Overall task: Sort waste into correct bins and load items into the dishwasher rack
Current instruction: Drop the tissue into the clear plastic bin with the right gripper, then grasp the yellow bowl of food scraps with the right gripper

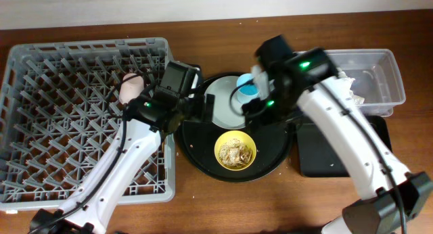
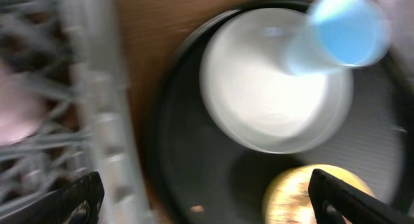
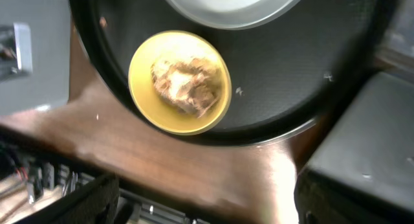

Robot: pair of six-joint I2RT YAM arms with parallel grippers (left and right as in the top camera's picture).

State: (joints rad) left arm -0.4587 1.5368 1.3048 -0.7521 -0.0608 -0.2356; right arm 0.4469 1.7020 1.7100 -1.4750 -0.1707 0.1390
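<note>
On round black tray (image 1: 274, 149): yellow bowl (image 1: 219, 150) holding scraps (image 1: 235, 153), plate (image 1: 220, 107), blue cup (image 1: 247, 88).

Counted 2 cups: 1 pink cup (image 1: 130, 89) left of the large round black tray (image 1: 203, 153), 1 light blue cup (image 1: 247, 86) over it. On it: 1 yellow bowl (image 1: 218, 150) w/ 1 heap of beige crumbly scraps (image 1: 235, 153), 1 pale grey-white plate (image 1: 219, 105). Left of it: 1 big grey plastic rack (image 1: 40, 92). Right of it: 2 bins, i.e. 1 clear plastic tub (image 1: 379, 68) and 1 shallow black rectangular tray (image 1: 314, 159), plus 1 crumpled white napkin (image 1: 352, 92).
</note>
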